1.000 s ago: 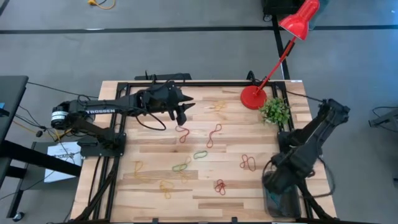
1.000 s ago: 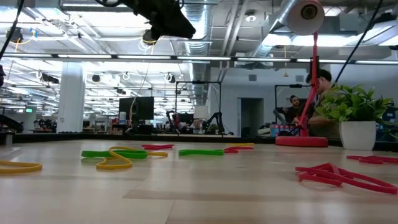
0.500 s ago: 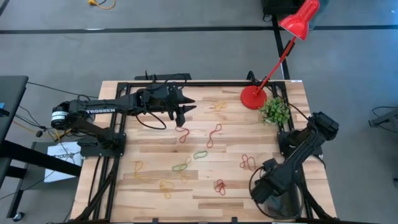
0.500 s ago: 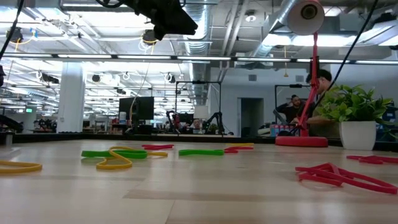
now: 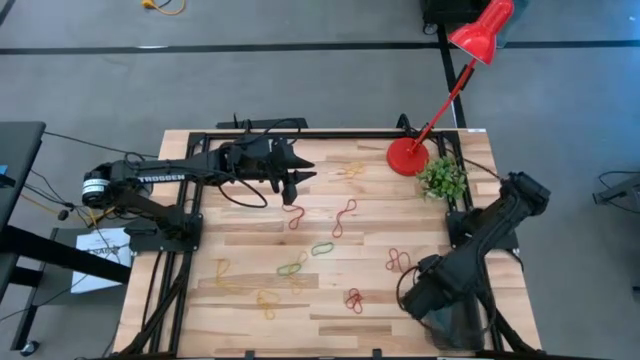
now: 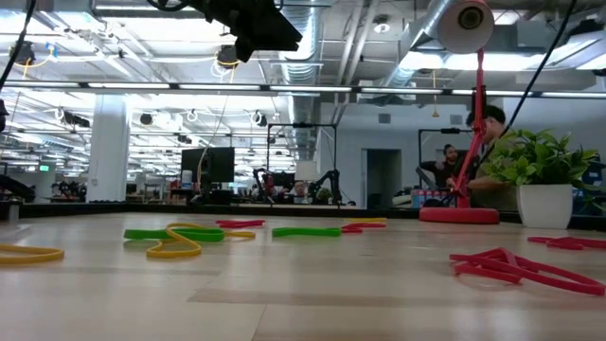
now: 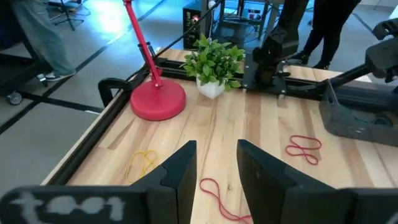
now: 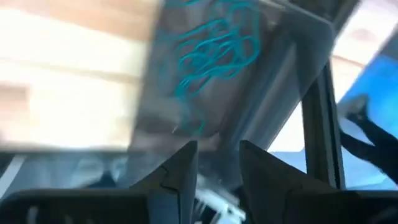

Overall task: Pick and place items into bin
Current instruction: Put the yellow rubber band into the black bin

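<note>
Several thin loops lie flat on the wooden table: red ones, green ones and yellow ones. The dark grey bin stands at the near right corner, with blue loops lying inside it. My right gripper hangs open at the bin's left edge, with nothing between its fingers. My left gripper hovers open above the far left part of the table, over a red loop.
A red lamp base and a small potted plant stand at the far right. Black cables trail by the left arm. People show in the room beyond the table.
My right gripper has shifted from over the bin toward the table's left, and now hangs at the bin's left edge. The loops on the table have stayed where they were.
</note>
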